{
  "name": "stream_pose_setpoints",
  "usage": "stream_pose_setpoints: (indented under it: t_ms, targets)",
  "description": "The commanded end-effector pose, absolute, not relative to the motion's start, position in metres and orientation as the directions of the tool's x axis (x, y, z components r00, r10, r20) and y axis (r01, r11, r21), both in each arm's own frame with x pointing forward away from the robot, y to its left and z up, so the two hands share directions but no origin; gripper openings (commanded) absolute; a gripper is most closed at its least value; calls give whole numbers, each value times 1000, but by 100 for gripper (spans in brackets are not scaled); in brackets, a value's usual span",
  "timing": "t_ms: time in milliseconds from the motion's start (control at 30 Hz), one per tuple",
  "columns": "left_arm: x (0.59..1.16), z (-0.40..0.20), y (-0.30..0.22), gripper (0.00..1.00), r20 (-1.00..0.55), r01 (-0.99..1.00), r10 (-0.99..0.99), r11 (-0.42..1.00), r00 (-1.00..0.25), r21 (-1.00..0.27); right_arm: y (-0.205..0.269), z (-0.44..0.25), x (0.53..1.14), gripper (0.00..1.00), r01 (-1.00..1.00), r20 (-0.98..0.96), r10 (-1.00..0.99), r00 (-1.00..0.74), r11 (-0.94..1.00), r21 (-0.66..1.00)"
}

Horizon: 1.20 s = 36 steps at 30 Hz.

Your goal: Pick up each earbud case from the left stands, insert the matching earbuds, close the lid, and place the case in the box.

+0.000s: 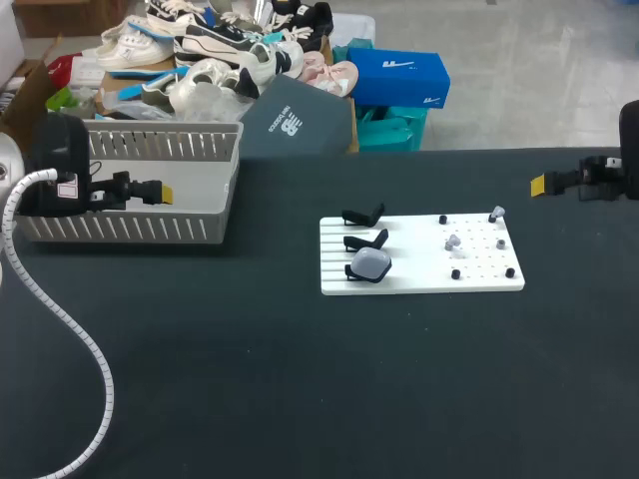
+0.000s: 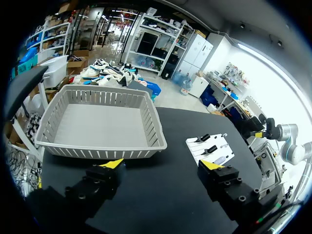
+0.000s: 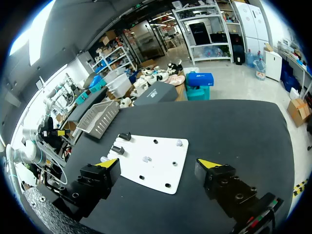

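1. Hanging at the upper left of the head view, my left gripper (image 1: pixel 160 192) points toward the frame's middle and shows against the grey slatted basket (image 1: pixel 225 200). I cannot tell from there whether it is over the basket or beside it.
2. From its own wrist, the left gripper (image 2: pixel 162 165) has its fingers spread wide with nothing between them. The grey slatted basket (image 2: pixel 151 126) lies ahead of them, and the white board (image 2: pixel 222 146) lies ahead and off to one side.
3. My right gripper (image 1: pixel 539 184) sits at the right edge of the head view, in the upper half, well apart from the white board (image 1: pixel 419 282).
4. From its own wrist, the right gripper (image 3: pixel 157 162) is also spread wide and holds nothing. The white board (image 3: pixel 161 170) lies under and ahead of it.
5. The white board lies flat on the black table (image 1: pixel 300 399), at the middle of the head view.
6. Three black stands (image 1: pixel 365 239) form a column on the board's left end.
7. The earbud case (image 1: pixel 371 263) is pale grey with its lid shut, and it rests on the lowest of the three.
8. Two pale earbuds (image 1: pixel 496 213) (image 1: pixel 452 241) sit on the board's right part, among small black pegs (image 1: pixel 456 273).
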<state>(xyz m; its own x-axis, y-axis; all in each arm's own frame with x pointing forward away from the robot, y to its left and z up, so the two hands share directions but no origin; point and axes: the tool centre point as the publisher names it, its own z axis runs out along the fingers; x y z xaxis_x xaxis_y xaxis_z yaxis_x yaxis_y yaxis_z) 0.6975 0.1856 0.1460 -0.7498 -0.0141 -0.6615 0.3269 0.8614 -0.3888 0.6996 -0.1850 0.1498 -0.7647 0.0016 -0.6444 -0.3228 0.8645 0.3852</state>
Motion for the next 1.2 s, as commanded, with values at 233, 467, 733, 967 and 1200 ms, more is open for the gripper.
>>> stream_pose_setpoints:
  t_ms: [233, 467, 733, 967, 1200]
  targets:
    - [698, 147, 185, 100, -657, 324, -11, 864, -754, -386, -185, 150, 700, 100, -323, -643, 0, -765, 864, 385]
    - [698, 147, 185, 100, -657, 324, -11, 864, -754, -386, -185, 150, 700, 100, -323, -643, 0, -765, 864, 385]
    - [698, 147, 185, 100, -657, 324, -11, 864, -754, -386, -185, 150, 700, 100, -323, -643, 0, -765, 864, 385]
    - [698, 147, 185, 100, -657, 324, -11, 864, -754, -386, -185, 150, 700, 100, -323, -643, 0, -765, 864, 385]
    - [733, 152, 156, 100, -717, 363, 27, 875, -697, -320, -185, 150, 700, 100, -323, -643, 0, -765, 864, 385]
